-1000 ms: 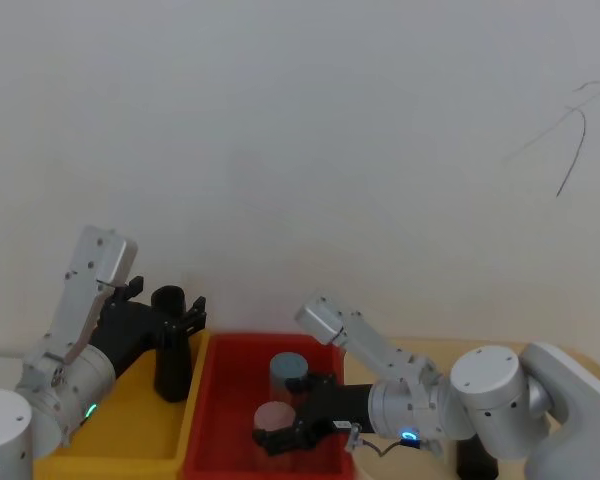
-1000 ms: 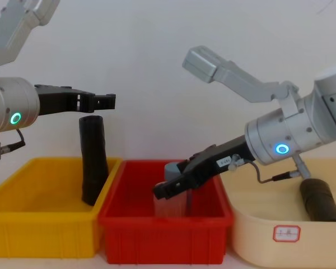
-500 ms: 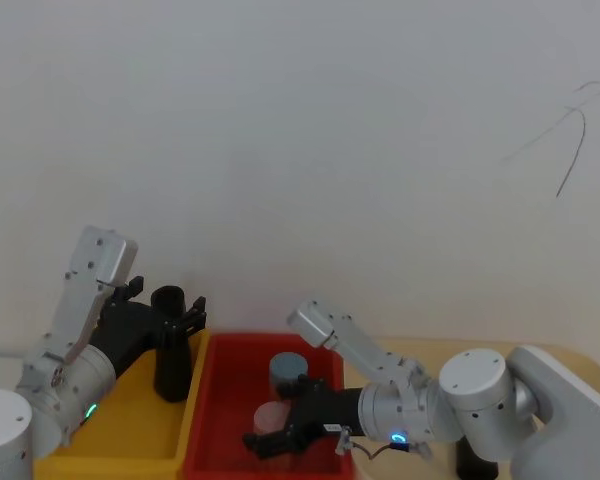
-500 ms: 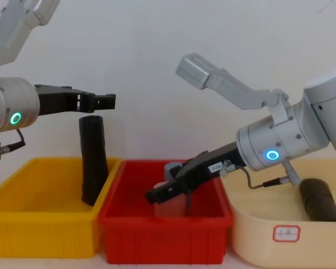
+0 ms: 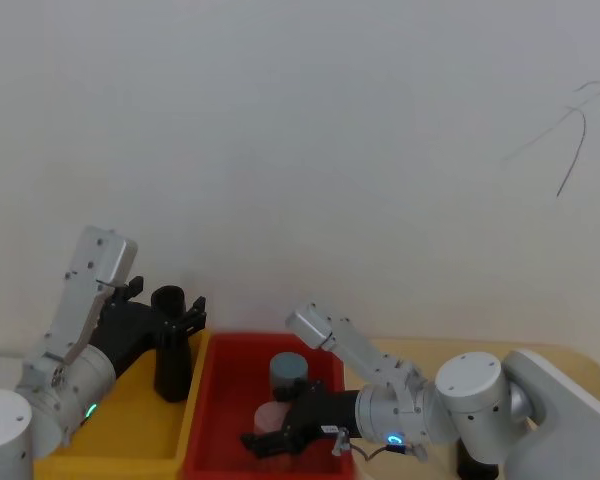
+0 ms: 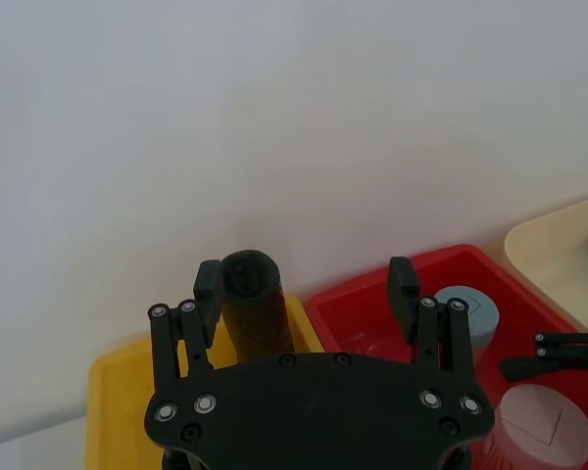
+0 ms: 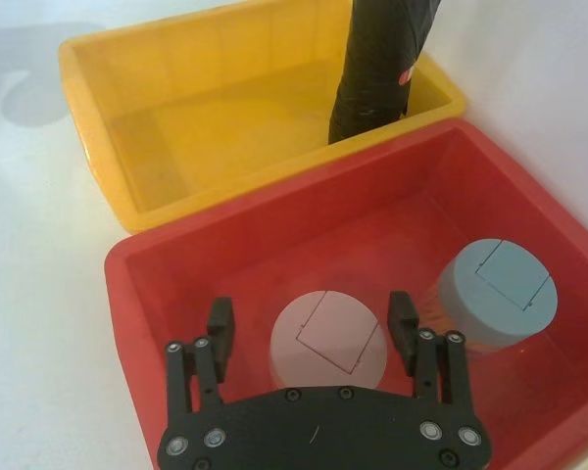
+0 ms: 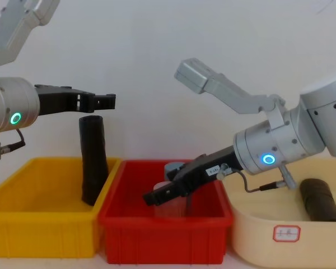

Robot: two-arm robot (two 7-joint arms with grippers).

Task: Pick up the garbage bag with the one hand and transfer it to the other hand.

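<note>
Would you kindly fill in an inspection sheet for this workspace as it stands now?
Surface: yellow bin, red bin, cream tub side by side.
Job's things: garbage bag upright in yellow bin, leaning on its right wall.
Clutter: pink cylinder, blue cylinder in red bin; second black roll in tub.
Claws: left claw open above the bag; right claw open around the pink cylinder.
Cables: thin cable under right wrist.
Surroundings: white wall.

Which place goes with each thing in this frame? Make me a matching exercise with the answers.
Things:
1. garbage bag
2. pink cylinder
3. second black roll
4. left hand

Places:
A. in the red bin
B. standing in the yellow bin
C. above the garbage bag
D. lying in the beige tub

Pairs: 1-B, 2-A, 3-D, 4-C
</note>
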